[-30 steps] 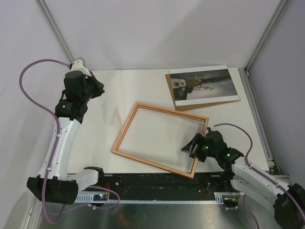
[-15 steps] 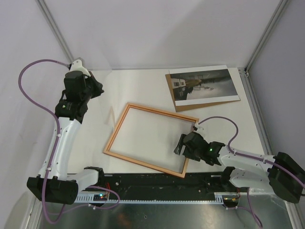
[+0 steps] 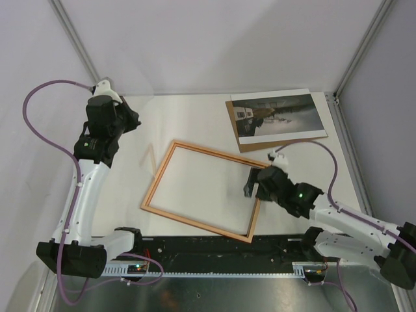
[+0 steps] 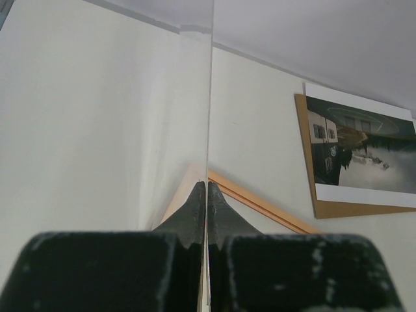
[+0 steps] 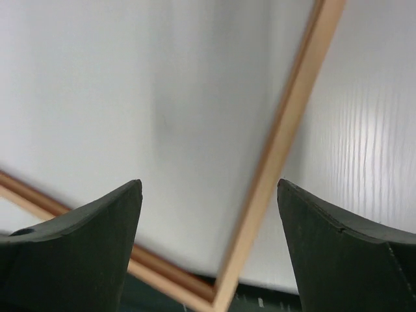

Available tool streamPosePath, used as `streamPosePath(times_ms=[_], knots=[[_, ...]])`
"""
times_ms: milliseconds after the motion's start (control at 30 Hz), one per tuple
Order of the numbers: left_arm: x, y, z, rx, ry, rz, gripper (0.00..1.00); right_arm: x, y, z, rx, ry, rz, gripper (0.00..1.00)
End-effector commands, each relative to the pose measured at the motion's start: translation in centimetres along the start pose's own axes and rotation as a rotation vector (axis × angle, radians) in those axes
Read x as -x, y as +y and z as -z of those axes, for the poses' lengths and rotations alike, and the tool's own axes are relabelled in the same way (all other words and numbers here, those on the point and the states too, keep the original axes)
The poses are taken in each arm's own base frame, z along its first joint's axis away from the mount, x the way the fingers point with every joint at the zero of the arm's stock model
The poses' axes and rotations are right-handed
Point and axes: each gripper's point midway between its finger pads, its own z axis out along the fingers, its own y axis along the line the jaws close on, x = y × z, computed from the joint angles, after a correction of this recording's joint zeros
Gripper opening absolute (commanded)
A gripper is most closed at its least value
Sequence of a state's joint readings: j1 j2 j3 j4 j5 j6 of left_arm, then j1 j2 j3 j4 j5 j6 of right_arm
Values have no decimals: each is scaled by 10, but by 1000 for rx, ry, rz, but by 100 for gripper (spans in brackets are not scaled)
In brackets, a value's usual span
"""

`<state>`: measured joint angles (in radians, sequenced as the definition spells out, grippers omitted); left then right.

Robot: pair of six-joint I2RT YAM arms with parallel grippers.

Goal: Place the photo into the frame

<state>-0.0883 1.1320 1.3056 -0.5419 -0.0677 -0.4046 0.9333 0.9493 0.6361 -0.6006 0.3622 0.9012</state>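
white table [image 3: 188,117] holds photo [image 3: 276,114] on brown board [image 4: 338,209] beyond frame [image 3: 211,149].

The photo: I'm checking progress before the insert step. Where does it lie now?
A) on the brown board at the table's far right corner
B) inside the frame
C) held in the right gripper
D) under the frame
A: the photo lies on the brown board at the far right, apart from the frame.

left end effector [image 4: 207,190] pinched shut, right end effector [image 5: 209,188] spread wide.
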Motion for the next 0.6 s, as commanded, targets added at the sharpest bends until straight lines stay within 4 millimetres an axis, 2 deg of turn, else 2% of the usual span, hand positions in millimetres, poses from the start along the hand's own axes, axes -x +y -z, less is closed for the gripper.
streamPosePath(times_ms=[0,167,300,467,567], knots=[[33,-13,15,-43,-96,31,0,97,32,-14,113,-244,143,88],[30,-17,23,-71,-91,46,0,166,61,-57,229,-330,269,88],[26,-16,31,-79,-87,50,0,192,85,-94,258,-341,431,88],[25,-14,43,-76,-96,47,0,186,99,-146,281,-227,571,89],[27,-12,50,-67,-108,44,0,172,98,-174,280,-147,613,89]])
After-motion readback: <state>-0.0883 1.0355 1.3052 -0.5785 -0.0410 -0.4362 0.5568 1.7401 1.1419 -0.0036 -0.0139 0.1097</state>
